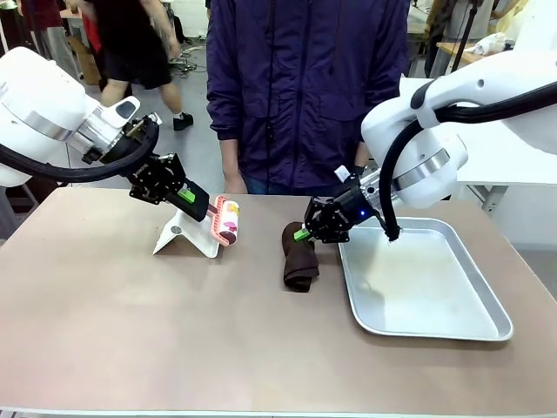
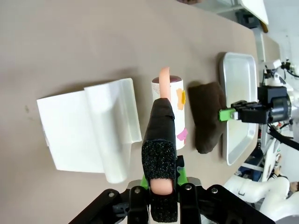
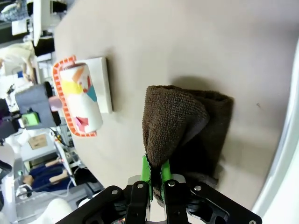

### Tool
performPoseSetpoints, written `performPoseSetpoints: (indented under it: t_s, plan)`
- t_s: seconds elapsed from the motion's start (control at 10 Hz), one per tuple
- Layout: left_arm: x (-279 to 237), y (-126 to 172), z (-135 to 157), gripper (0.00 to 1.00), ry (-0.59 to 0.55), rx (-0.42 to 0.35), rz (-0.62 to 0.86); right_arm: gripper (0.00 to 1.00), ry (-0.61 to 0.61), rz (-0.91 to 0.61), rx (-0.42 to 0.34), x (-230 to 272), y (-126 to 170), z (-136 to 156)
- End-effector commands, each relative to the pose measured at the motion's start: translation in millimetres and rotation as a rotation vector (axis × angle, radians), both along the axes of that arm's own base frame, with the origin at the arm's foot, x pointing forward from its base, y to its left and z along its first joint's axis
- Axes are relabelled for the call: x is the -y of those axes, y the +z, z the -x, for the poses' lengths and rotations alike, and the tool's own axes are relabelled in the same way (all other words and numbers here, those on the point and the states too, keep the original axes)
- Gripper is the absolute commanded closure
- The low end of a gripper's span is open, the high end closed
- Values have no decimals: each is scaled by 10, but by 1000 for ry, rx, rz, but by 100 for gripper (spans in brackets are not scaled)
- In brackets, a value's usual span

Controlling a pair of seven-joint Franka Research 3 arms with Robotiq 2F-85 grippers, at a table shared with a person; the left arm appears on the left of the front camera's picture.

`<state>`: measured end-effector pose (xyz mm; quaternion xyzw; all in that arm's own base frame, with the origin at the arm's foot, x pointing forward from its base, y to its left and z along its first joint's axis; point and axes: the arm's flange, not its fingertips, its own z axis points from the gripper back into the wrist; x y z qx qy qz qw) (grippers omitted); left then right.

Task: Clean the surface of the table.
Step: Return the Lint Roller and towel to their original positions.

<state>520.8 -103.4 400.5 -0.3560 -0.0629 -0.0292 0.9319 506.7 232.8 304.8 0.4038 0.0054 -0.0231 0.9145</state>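
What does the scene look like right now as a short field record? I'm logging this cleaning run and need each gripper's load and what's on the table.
left gripper: shut on the lint roller by its handle
lint roller holder: white, lying on the table beside the roller
right gripper: shut on the brown cloth, pinching its upper edge
brown cloth: rest of it hanging down to the table, left of the tray
silver tray: on the table, on the robot's right
person: standing at the far side

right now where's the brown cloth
In the front view the brown cloth is near the table's middle, just left of the silver tray, its upper end pinched in the right gripper.
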Motion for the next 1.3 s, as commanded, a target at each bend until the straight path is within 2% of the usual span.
performPoseSetpoints:
  t_s: [0.0,0.4,1.2]
  plan:
    - [-18,34,-101,78,33,-28,3,91,35,15,47,-4,-16,-63]
    - [-91,-17,-171,78,54,-67,-64,91,56,25,18,42,-113,-100]
    - [-106,-34,-200,78,64,-86,-115,91,65,10,-20,54,-183,-152]
